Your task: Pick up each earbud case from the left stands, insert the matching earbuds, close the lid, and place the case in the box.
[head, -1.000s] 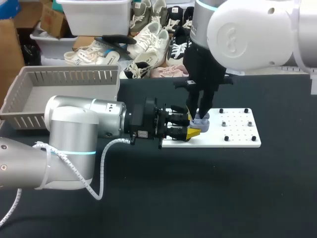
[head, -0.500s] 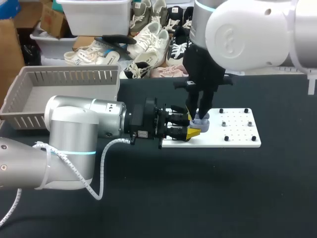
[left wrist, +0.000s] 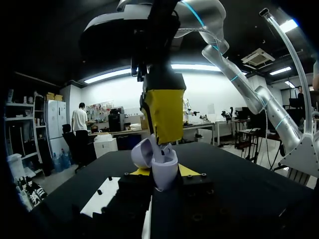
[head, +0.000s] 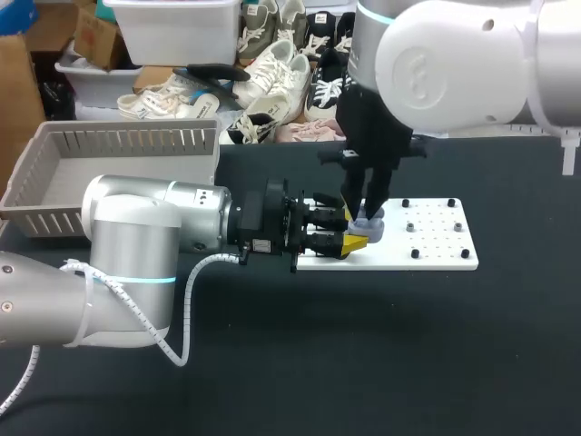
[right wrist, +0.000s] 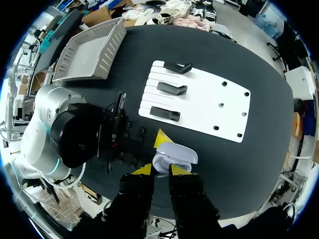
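Note:
A lavender earbud case [head: 370, 227] with its lid [left wrist: 141, 153] open is held level over the white stand plate [head: 427, 247]. My left gripper [head: 356, 234] comes in from the side and is shut on the case body [left wrist: 165, 173]. My right gripper [head: 365, 214] hangs straight down over the open case, its yellow fingertips [left wrist: 164, 114] just above it. It is shut on a small white earbud [left wrist: 160, 150], which dips into the case. In the right wrist view the case [right wrist: 174, 152] lies right ahead of the right gripper [right wrist: 160, 170].
Three black stands [right wrist: 172, 88] sit in a row on the plate's left part, and black pegs [head: 416, 253] dot its right part. A grey slatted basket [head: 109, 173] stands at the table's back left. Dark tabletop stretches in front of the plate.

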`<action>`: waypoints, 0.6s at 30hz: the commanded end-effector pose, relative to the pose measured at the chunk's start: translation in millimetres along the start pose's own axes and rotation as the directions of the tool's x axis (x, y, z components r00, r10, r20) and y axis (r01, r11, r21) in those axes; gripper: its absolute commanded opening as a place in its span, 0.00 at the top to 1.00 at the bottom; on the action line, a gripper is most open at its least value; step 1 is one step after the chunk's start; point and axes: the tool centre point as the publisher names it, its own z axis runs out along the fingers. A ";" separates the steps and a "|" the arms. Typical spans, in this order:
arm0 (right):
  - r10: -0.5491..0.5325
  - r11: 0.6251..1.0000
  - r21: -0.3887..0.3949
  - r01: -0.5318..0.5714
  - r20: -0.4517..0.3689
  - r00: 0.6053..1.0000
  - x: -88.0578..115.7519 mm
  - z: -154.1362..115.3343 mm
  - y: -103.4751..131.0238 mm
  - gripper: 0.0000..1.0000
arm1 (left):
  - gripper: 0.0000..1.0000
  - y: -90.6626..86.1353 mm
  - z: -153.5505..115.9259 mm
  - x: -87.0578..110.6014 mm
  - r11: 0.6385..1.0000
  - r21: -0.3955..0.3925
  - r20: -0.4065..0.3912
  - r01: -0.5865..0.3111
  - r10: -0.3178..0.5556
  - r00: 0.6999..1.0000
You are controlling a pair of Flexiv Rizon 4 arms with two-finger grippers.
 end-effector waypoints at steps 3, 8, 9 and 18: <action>0.002 1.000 0.005 -0.002 -0.003 1.000 -1.4 2.8 -0.5 1.00 | 1.00 -0.8 0.4 0.4 1.000 -0.005 0.001 -0.002 0.002 1.000; 0.004 1.000 0.018 -0.003 -0.007 1.000 -1.7 4.9 -1.2 1.00 | 1.00 -0.8 0.4 0.4 1.000 -0.005 0.001 -0.002 0.002 1.000; 0.003 1.000 0.020 -0.003 -0.008 1.000 -1.8 5.1 -1.2 1.00 | 1.00 -0.8 0.4 0.4 1.000 -0.005 0.001 -0.002 0.002 1.000; 0.007 0.999 0.036 -0.006 -0.009 1.000 -1.7 7.3 -1.3 0.72 | 1.00 -0.8 0.4 0.4 1.000 -0.005 0.001 -0.002 0.002 1.000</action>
